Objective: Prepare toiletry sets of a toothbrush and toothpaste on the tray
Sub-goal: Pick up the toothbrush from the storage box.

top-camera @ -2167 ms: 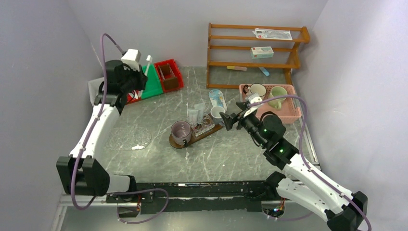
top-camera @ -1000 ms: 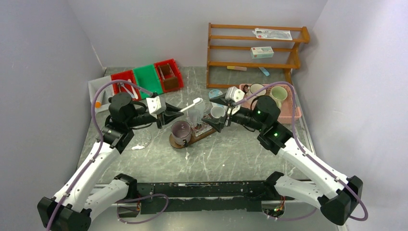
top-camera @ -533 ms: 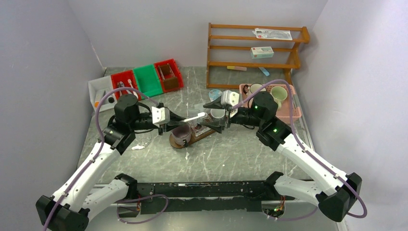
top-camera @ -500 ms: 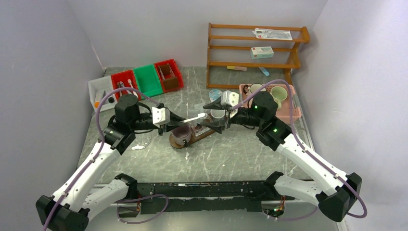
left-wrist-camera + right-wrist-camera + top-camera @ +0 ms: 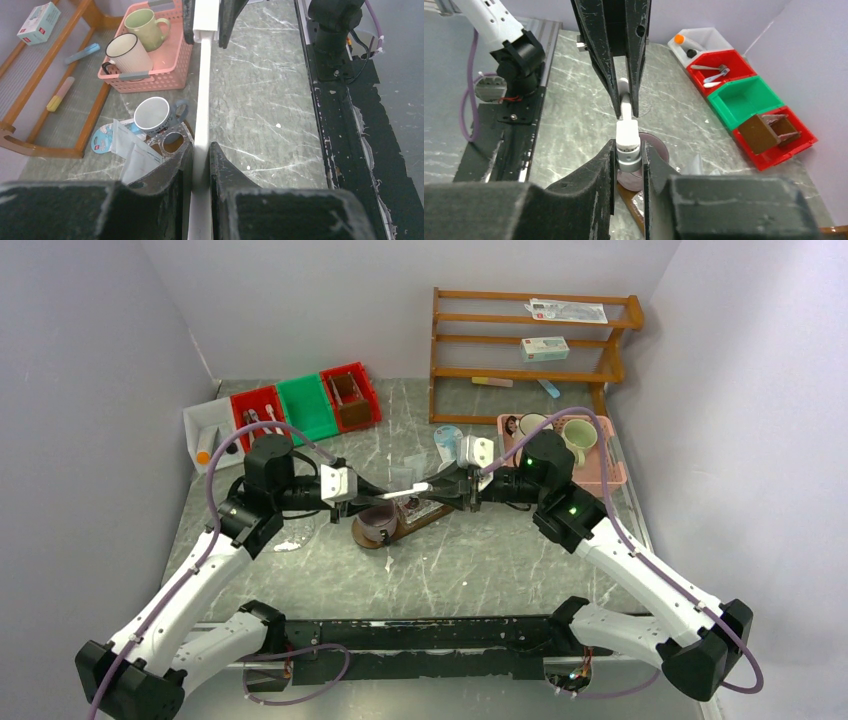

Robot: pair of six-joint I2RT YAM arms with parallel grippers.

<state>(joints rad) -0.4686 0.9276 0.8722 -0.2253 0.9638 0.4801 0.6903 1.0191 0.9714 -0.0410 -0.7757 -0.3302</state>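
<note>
A slim white toothbrush point(image 5: 400, 490) hangs level in the air between both arms, high above the tray. My left gripper point(image 5: 362, 495) is shut on its handle point(image 5: 205, 90). My right gripper point(image 5: 440, 487) is shut on the other end, a grey-and-white tip point(image 5: 627, 150) pinched between both pads. The dark brown tray point(image 5: 432, 515) lies below, carrying a purple mug point(image 5: 378, 523) at its near end and a blue-grey mug point(image 5: 152, 114) at its far end. Small white toothpaste packets point(image 5: 131, 152) lie beside the blue-grey mug.
A pink basket point(image 5: 603, 480) with mugs sits at the right. A wooden rack point(image 5: 530, 340) with boxes stands at the back. Red and green bins point(image 5: 305, 410) and a white bin point(image 5: 205, 430) line the back left. A clear round plate point(image 5: 268, 528) lies left of the tray.
My left arm brought the toothbrush from the bins to above the tray. My right gripper came up to its free end and shut on it.
</note>
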